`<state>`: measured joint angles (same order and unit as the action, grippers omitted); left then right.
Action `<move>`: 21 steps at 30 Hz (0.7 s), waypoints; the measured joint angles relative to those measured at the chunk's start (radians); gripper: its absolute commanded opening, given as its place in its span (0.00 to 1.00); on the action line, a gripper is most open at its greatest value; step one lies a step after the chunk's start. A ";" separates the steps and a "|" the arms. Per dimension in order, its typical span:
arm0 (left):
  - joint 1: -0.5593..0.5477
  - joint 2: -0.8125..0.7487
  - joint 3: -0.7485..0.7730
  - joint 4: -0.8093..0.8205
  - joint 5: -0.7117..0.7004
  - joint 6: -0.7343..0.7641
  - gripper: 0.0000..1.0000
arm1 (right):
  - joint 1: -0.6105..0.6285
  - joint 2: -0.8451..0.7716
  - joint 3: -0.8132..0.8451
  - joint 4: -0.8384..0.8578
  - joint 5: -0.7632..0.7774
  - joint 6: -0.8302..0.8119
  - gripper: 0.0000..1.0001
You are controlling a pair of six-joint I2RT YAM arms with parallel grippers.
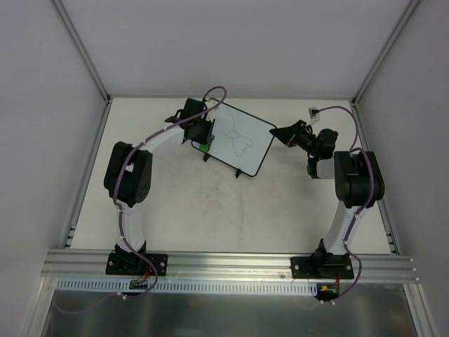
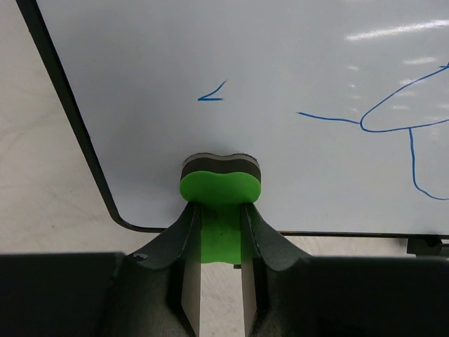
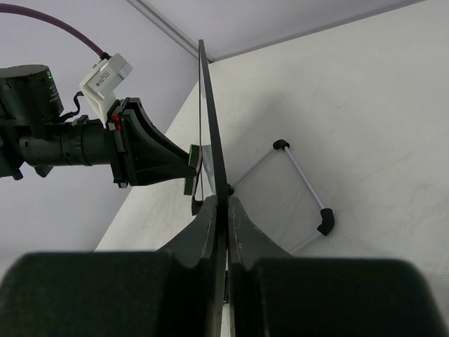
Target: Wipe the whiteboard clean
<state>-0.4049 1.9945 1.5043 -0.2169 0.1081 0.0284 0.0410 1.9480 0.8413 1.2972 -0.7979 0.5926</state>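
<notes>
Green eraser (image 2: pixel 220 184), dark felt on its working face, sits pinched between the nearly closed fingers of the left gripper (image 2: pixel 221 235) and appears to press against the whiteboard (image 1: pixel 238 140) near one bottom corner. The whiteboard stands propped near upright on the table (image 1: pixel 231 217), far middle, bearing a thin blue scribble (image 2: pixel 330 117) (loops and a small tick). At its right edge, the right gripper (image 3: pixel 226 210) is clamped tight on the frame.

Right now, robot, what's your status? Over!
Left gripper shut on green eraser, pad against whiteboard. Right gripper clamps whiteboard's edge. Blue scribble not yet erased. Nothing in the way.
</notes>
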 measured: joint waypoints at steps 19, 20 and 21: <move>0.007 0.109 0.279 -0.058 0.043 -0.003 0.00 | 0.001 0.000 0.000 0.000 0.000 -0.002 0.00; 0.007 0.112 0.285 -0.059 0.043 -0.003 0.00 | 0.001 0.000 0.000 0.000 0.000 -0.002 0.00; 0.007 0.113 0.287 -0.059 0.043 -0.003 0.00 | 0.002 0.000 0.000 0.000 0.000 -0.002 0.00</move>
<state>-0.3977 2.1075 1.7912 -0.2760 0.1516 0.0250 0.0425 1.9480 0.8413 1.2968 -0.7982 0.5907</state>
